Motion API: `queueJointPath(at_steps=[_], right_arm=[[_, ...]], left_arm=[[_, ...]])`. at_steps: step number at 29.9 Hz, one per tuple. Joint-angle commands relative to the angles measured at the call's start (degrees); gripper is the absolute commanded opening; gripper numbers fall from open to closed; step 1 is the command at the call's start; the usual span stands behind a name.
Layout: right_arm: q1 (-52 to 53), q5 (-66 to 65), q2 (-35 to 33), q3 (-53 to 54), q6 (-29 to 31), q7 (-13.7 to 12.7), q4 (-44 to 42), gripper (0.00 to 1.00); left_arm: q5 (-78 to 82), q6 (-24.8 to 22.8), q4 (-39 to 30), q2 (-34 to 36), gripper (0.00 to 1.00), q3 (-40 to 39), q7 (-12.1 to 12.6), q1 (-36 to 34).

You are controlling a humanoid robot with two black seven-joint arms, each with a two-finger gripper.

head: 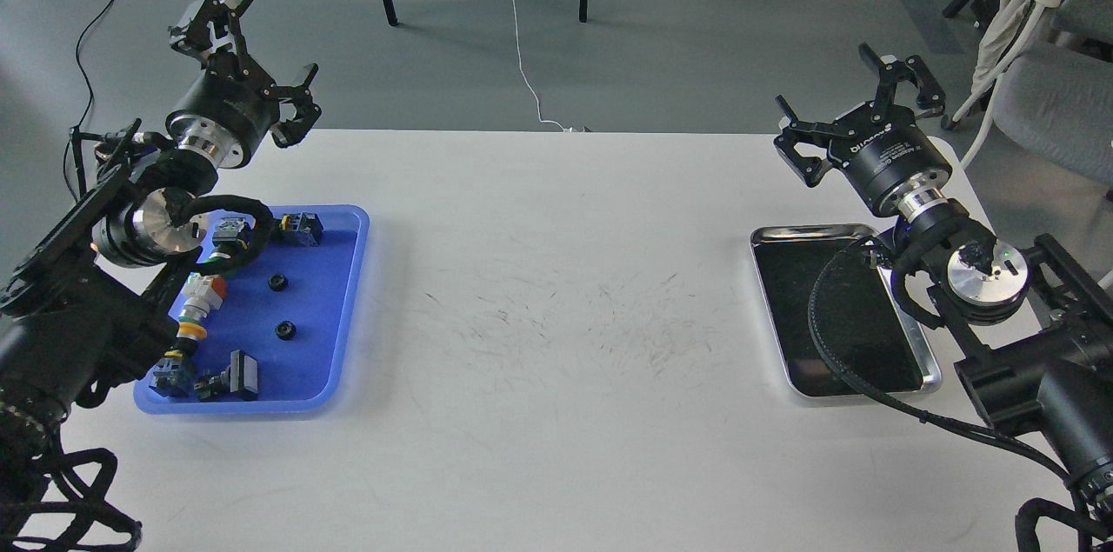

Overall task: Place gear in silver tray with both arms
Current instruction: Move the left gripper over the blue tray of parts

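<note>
My left gripper (pixel 248 69) hangs above the far left corner of the white table (pixel 556 274), its two clawed fingers spread wide apart with nothing between them. My right gripper (pixel 861 122) is raised over the far right edge of the table, fingers likewise spread wide and holding nothing.

The silver tray (pixel 774 309) lies flat on the right side of the table, just below my right wrist. Its dark mirror-like bottom is bare as far as I can see, though my right arm (pixel 983 274) and a black cable (pixel 826 352) looping from it cover the right part of it.

On the left side of the table sits a blue tray (pixel 348 309), partly hidden by my left arm (pixel 148 226). Two small black gears lie in its open middle: one (pixel 277 282) farther from me, the other (pixel 284 329) nearer, set apart from each other and from the other parts. Around them are other pieces: a dark block with a green top (pixel 300 228) at the far edge, a white part with a red cap (pixel 202 293) on the left, a yellow-ringed piece (pixel 189 332) just nearer than that, and a black block (pixel 239 374) near the front edge.

Both gears are well apart from the silver tray, with the whole scuffed middle of the table between them. Neither gripper touches either tray.
</note>
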Motion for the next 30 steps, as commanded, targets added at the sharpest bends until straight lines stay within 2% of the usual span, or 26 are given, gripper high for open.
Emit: queueJointPath(at_steps=[1,13,20,30], right_arm=[[-0.04,0.03,-0.30,0.07,0.14,0.00,-0.19,0.99],[-0.13,0.03,-0.22,-0.28,0.32,-0.09,-0.72,0.99],[0.83,0.03,0.22,-1.07,0.32,0.00,-0.90,0.99],[1.45,0.03,-0.48,-0.45,-0.30,0.00,-0.11,0.99]], left_arm=[[0.10,0.13,0.01,-0.17,0.98,0.35,0.00,0.15],[-0.07,0.14,1.15,-0.35,0.98,-0.35,-0.26,-0.56],[-1.04,0.05,7.30,-0.70,0.98,0.00,0.09,-1.96],[-1.22,-0.57,6.42,0.35,0.98,1.58,-0.09,-1.17]])
